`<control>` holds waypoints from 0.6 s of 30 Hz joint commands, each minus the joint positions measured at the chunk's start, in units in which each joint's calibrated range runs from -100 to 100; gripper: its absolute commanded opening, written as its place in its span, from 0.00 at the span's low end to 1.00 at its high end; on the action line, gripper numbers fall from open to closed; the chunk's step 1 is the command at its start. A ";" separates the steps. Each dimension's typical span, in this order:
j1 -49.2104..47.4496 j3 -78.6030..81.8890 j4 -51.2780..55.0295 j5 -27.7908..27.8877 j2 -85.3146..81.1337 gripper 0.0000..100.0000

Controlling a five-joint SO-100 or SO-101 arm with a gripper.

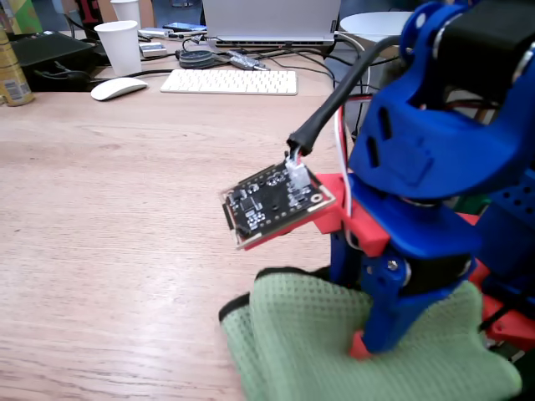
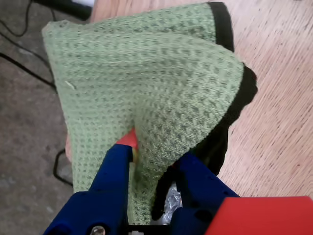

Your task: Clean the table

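1. Green waffle-weave cloth [image 1: 334,342] with a dark border is seen in the fixed view at the near right of the table [image 1: 125,209], bunched under the blue arm. The gripper [image 1: 361,344] is planted in the cloth near the table's near right edge.
2. In the fixed view, the light wood-grain tabletop extends left and far, to a keyboard [image 1: 230,81], a mouse [image 1: 118,88] and a white paper cup [image 1: 119,47]. What the cup holds cannot be told.
3. In the wrist view, the gripper [image 2: 146,161] is closed on a raised fold of the cloth [image 2: 146,78], the blue fingers [image 2: 115,166] being pressed in from both sides.
4. In the wrist view, part of the cloth hangs past the table [image 2: 274,98] edge at the left, over grey floor.
5. Judged step in hand: wiping. The fold should be kept clamped, the cloth held flat on the wood, and strokes drawn left and far, away from the edge.
6. Risk is judged: a pinched fold may slip, or the cloth may drop off the edge.
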 commanded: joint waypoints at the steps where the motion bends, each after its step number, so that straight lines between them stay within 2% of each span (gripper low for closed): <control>1: 0.79 1.54 0.24 0.20 0.62 0.00; 6: 3.84 2.77 2.62 0.29 1.05 0.00; 9: 13.14 1.73 2.87 0.49 4.31 0.00; 11: 14.16 2.01 2.95 3.27 4.31 0.00; 16: 32.60 2.11 2.95 6.69 4.31 0.00; 18: 41.23 2.30 2.95 9.62 4.31 0.00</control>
